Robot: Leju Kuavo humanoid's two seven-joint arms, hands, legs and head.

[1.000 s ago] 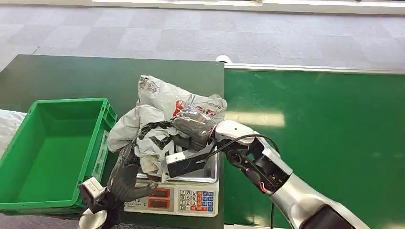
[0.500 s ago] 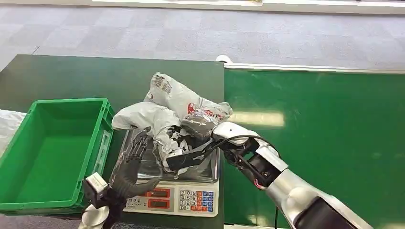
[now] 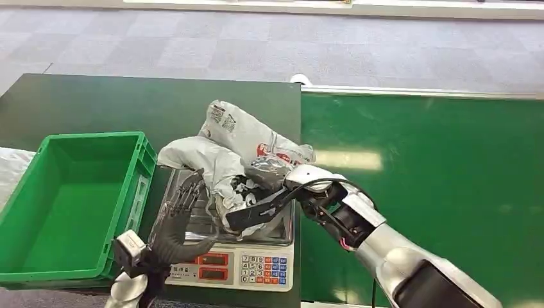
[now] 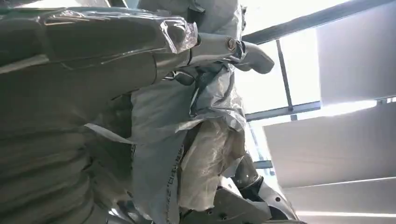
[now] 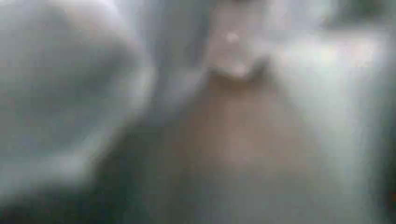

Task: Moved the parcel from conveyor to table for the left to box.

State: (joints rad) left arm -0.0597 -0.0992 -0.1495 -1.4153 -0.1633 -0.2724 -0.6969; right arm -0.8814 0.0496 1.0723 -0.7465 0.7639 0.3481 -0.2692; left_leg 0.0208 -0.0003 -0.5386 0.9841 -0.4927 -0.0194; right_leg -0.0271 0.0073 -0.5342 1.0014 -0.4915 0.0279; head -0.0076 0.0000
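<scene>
A crumpled grey plastic parcel (image 3: 237,138) with red print lies over the steel pan of a weighing scale (image 3: 256,260). My right hand (image 3: 268,172) is buried in the parcel's right side and grips it. My left hand (image 3: 176,218) stands at the parcel's left edge over the scale with its fingers spread and nothing in them. In the left wrist view the parcel (image 4: 187,140) hangs close in front of the left hand (image 4: 70,93). The right wrist view is a blur of grey plastic.
A green crate (image 3: 96,136), with nothing in it, stands to the left of the scale on the dark table (image 3: 128,102). The green conveyor (image 3: 423,179) runs along the right. Grey carpet floor lies beyond.
My left hand has let go of the parcel's lower left and spread its fingers beside it. The parcel has shifted down and to the right with my right hand.
</scene>
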